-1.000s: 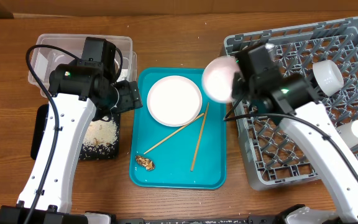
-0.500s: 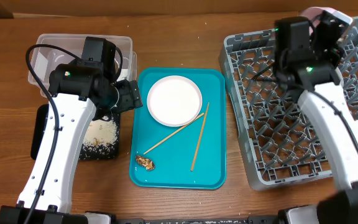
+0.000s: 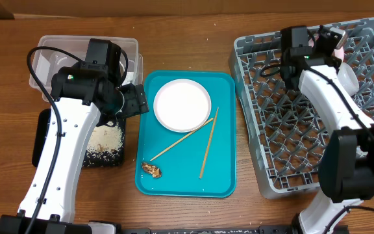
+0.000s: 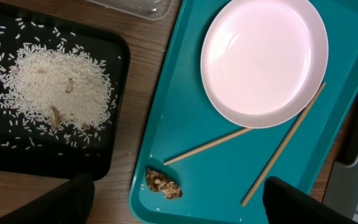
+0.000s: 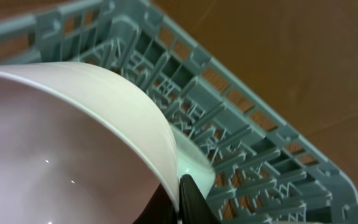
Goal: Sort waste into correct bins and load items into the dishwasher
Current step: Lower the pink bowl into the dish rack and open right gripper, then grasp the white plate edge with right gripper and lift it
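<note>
The grey dish rack [image 3: 284, 149] stands at the right of the table. The right gripper [image 5: 188, 196] is over its far corner, clenched on the rim of the pink bowl [image 5: 55, 149], which hangs tilted above the pegs and is not yet seated. The step in hand is judged to be loading this bowl. The next move calls for lowering it between the pegs, clear of the pale bowl [image 3: 347, 77] just beside it, before letting go. The teal tray [image 3: 223, 175] in the centre carries the white plate [image 3: 182, 104], two chopsticks [image 3: 208, 153] and one brown scrap [image 3: 151, 169]. The left gripper [image 3: 137, 102] hovers spread wide and empty at the tray's left edge. The rice [image 3: 106, 140] lies in the black tray [image 3: 41, 140].
</note>
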